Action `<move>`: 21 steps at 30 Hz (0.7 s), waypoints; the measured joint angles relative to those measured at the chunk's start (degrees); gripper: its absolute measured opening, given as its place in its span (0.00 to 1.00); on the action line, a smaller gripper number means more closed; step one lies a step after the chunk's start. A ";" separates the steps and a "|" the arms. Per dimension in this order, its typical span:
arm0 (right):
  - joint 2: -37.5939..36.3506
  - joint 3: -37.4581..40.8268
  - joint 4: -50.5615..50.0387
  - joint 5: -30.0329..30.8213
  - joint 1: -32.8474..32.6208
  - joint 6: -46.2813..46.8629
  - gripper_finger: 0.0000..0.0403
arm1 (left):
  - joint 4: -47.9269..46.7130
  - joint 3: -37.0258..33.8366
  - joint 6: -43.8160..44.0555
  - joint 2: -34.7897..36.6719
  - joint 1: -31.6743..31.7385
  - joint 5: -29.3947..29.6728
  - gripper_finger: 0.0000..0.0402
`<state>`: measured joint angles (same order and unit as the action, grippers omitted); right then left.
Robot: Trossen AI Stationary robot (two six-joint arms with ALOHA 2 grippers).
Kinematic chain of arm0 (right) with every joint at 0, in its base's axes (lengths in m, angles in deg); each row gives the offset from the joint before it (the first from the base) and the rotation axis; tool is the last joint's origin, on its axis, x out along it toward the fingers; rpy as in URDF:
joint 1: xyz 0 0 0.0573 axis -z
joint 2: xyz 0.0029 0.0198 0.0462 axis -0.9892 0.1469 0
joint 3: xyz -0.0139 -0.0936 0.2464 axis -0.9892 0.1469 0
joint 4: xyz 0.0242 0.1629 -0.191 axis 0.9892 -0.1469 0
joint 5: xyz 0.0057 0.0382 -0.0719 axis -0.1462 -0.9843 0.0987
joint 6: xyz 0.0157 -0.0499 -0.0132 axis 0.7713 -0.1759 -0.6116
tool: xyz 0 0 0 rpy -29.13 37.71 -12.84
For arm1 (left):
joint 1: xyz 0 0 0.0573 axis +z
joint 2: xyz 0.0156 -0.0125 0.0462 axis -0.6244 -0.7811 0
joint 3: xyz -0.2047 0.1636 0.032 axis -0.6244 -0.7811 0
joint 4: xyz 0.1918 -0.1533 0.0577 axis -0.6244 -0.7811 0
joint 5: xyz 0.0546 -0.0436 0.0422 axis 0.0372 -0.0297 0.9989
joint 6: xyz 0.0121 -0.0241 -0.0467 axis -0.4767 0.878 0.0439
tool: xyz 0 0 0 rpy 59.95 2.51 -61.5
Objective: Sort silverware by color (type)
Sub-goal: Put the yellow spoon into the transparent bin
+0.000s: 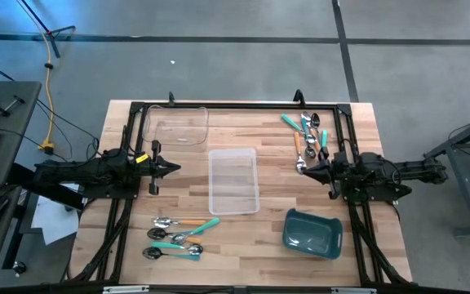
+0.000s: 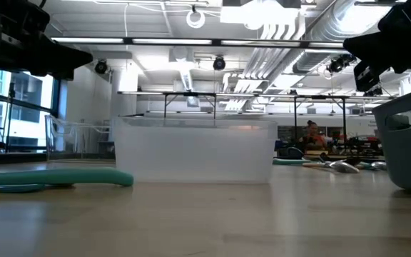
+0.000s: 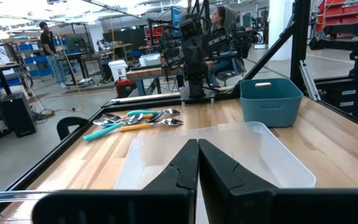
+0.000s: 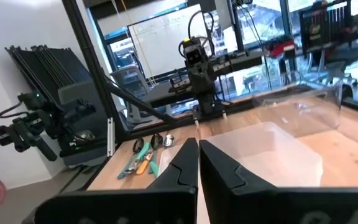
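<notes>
The silverware lies in two groups of small spoons with orange and teal handles, flat on the wooden table. One group (image 1: pixel 178 237) is near the front left and the other (image 1: pixel 307 135) is at the far right. My left gripper (image 1: pixel 174 169) hovers shut at the table's left, pointing level toward the centre. My right gripper (image 1: pixel 304 170) hovers shut at the right, facing it. The left wrist view shows shut fingers (image 3: pixel 198 168) with the far-right spoons (image 3: pixel 135 118) beyond. The right wrist view shows shut fingers (image 4: pixel 198 165) with the front-left spoons (image 4: pixel 145 152) beyond.
A clear plastic tray (image 1: pixel 233 180) sits mid-table between the grippers. A second clear tray (image 1: pixel 176 126) is at the far left. A teal bin (image 1: pixel 311 233) stands near the front right. A black frame (image 1: pixel 243 104) runs around the table's edges.
</notes>
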<state>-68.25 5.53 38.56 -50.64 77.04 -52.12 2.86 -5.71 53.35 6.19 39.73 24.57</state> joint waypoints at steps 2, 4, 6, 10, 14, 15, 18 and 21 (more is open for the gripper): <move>0.00 0.00 -0.22 0.17 0.00 1.96 0.00 | 0.02 -0.01 0.00 0.00 -0.01 0.00 0.01; 0.00 0.00 -0.58 1.86 -0.01 4.91 0.01 | -0.01 0.00 0.00 -0.01 -0.01 -0.01 0.01; 0.00 0.00 -0.94 3.82 -0.01 8.29 0.03 | 0.02 0.00 0.00 -0.02 0.00 0.01 0.01; 0.00 0.00 -2.43 4.44 0.00 11.09 0.15 | 0.02 0.00 0.00 0.00 0.01 -0.01 0.01; 0.27 -0.13 -4.43 4.23 0.00 10.83 0.34 | 0.00 0.00 0.00 -0.02 -0.01 -0.01 0.01; 0.39 -0.23 -4.71 4.40 0.00 10.01 0.39 | 0.02 0.00 0.00 -0.02 0.01 0.01 0.01; 0.48 -0.33 -4.88 4.50 0.00 6.94 0.50 | 0.02 0.00 0.00 -0.01 0.00 -0.01 0.01; 0.48 -0.42 -5.31 4.55 0.00 5.64 0.58 | 0.02 0.00 0.00 -0.01 -0.01 0.01 0.01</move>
<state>-67.77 5.11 33.24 -46.10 77.04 -46.49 2.88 -5.71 53.35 6.18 39.72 24.58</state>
